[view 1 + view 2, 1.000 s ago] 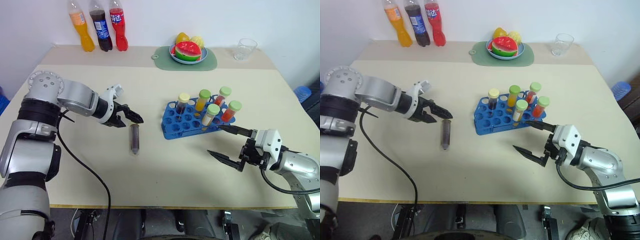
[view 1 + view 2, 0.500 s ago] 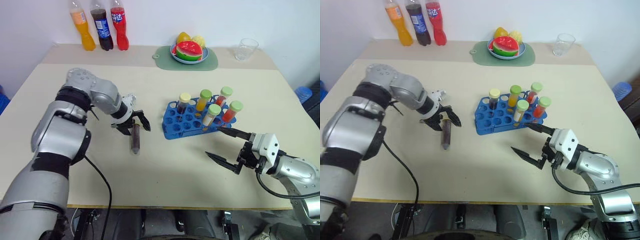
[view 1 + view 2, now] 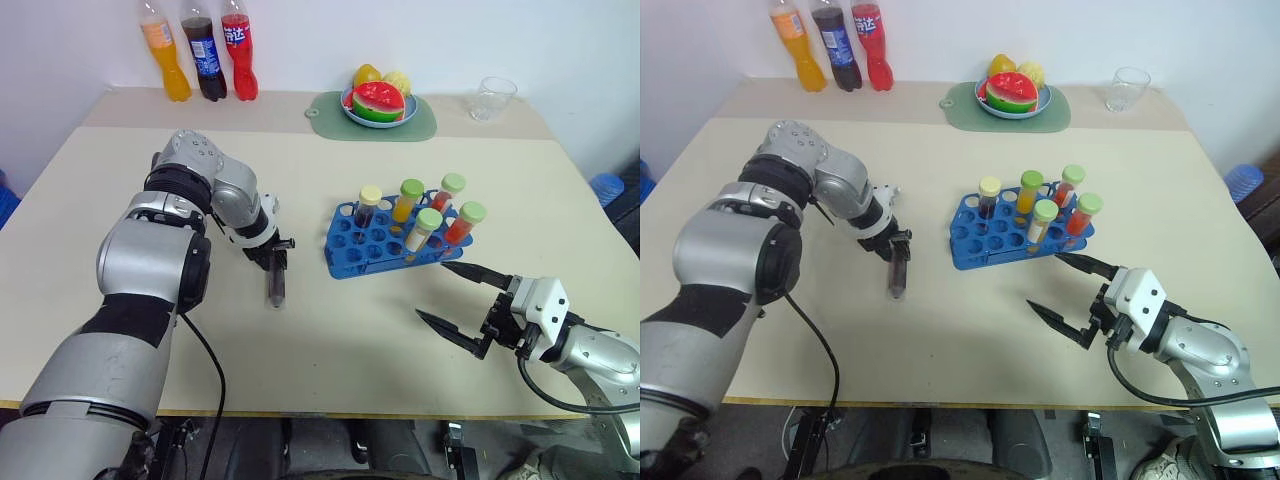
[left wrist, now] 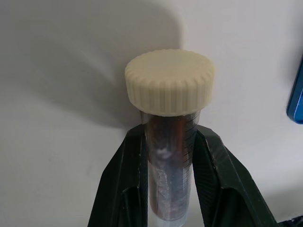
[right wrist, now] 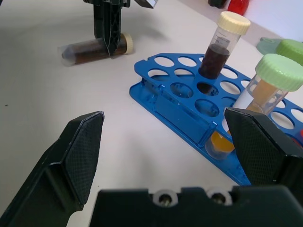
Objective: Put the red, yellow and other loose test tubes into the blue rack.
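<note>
Tube [image 3: 273,283], one, loose: clear ribbed plastic, dark brown fill, cream knurled cap [image 4: 170,81]. It lies flat on the pale matte table [image 3: 120,180] with its long axis running twelve-to-six in the head views, cap at the twelve o'clock end. My left gripper [image 3: 275,258] points steeply down and is clamped across the barrel just below the cap; the left wrist view has a black finger [image 4: 124,184] pressed to each side of the clear wall. I count it as grasped, not lifted.

Rack [image 3: 352,252], blue moulded plastic, low tray with rows of round holes: sits at three o'clock from the held tube, near but apart. Five capped tubes stand upright in its twelve and three o'clock rows, with light green and cream caps and brown, amber and red fills. The holes toward nine o'clock, the side facing the tube, look empty.

Right gripper [image 3: 465,304]: black textured fingers spread wide, holding nothing, parked at five o'clock from the rack, just beside its near corner.

Judgement: the left arm is the one on the job. The coming move turns on raising the tube, standing it from flat to upright with the cap on top, and carrying it toward three o'clock into an open hole. Smooth round plastic may twist in a two-finger pinch.
</note>
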`<state>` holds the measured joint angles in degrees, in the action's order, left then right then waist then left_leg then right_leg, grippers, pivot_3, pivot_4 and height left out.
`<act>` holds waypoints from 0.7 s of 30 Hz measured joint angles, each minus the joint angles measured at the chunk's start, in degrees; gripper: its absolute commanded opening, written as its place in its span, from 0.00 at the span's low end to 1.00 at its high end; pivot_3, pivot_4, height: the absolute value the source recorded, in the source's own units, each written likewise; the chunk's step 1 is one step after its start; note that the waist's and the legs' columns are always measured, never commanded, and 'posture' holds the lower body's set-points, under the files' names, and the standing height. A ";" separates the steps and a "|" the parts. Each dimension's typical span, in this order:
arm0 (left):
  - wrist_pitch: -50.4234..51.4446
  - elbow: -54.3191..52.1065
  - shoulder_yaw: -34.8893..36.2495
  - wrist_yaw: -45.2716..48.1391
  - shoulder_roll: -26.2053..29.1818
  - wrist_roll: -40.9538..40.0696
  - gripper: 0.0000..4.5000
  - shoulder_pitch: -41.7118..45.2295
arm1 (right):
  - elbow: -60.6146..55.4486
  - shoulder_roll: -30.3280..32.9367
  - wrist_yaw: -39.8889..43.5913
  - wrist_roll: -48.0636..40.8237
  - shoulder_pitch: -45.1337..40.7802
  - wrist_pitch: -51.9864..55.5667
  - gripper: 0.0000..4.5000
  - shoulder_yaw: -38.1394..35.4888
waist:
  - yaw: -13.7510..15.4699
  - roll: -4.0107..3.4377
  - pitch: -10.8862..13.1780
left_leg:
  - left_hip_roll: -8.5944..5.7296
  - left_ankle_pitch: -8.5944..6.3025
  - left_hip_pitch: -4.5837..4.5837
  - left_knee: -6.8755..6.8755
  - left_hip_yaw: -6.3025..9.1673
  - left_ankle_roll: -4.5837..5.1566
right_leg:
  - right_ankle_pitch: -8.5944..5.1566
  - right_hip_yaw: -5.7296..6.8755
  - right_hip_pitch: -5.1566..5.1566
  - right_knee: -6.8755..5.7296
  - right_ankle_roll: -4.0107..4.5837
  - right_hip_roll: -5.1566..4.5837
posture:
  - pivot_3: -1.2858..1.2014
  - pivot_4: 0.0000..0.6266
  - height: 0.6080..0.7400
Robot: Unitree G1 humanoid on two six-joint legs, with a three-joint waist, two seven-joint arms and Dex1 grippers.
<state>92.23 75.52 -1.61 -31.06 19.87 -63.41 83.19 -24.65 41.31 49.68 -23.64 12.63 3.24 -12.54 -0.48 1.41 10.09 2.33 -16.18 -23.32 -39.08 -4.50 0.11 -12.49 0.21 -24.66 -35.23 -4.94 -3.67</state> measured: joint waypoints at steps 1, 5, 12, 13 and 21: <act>0.00 -0.51 0.07 1.48 0.14 0.54 0.16 -0.11 | 0.00 0.00 -0.12 0.01 -0.03 0.00 1.00 0.00 | -0.02 0.00 0.00 | 0.00 0.01 0.00 0.00 0.01 -0.02 | 0.00 0.00 0.00 -0.01 0.00 0.00 | 0.52 0.24 1.00; -0.17 -17.43 -2.47 11.07 3.22 -3.75 0.16 -7.01 | 0.00 -0.03 -0.38 0.11 -0.57 -0.04 1.00 0.04 | -0.30 -0.04 -0.01 | 0.05 0.03 0.03 0.10 0.00 -0.09 | 0.04 -0.03 -0.02 -0.02 -0.05 -0.05 | 0.52 0.24 1.00; -9.17 -67.06 2.33 47.38 12.02 -10.36 0.16 -32.08 | 0.41 -1.30 -2.22 0.79 -1.94 -0.27 1.00 -0.52 | -0.06 -0.04 0.07 | 0.17 0.46 -0.01 0.19 -0.03 -0.82 | -0.01 -0.02 -0.24 -0.32 0.08 0.04 | 0.52 0.24 1.00; -11.79 -70.23 2.14 53.23 13.42 -9.24 0.16 -33.11 | 0.44 -1.52 -2.47 0.99 -2.05 -0.27 1.00 -0.52 | 0.08 -0.04 0.07 | 0.15 0.41 0.00 0.19 -0.03 -0.73 | -0.02 -0.02 -0.21 -0.30 0.12 0.03 | 0.52 0.24 1.00; -57.82 -72.59 -8.55 86.08 7.35 20.23 0.16 -39.03 | -0.34 -5.16 -7.83 3.32 1.34 -0.26 1.00 -1.21 | 1.67 -0.28 -0.10 | 0.07 0.12 -0.06 -0.08 -0.03 -0.17 | 0.09 -0.04 0.05 0.12 0.29 -0.02 | 0.52 0.24 1.00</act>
<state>34.41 2.93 -10.16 55.02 27.22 -43.18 44.16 -24.98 36.15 41.85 -20.32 13.97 2.98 -13.75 1.19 1.13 9.99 2.40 -16.06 -23.39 -39.17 -4.53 -0.06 -12.40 0.17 -24.61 -35.10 -4.65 -3.69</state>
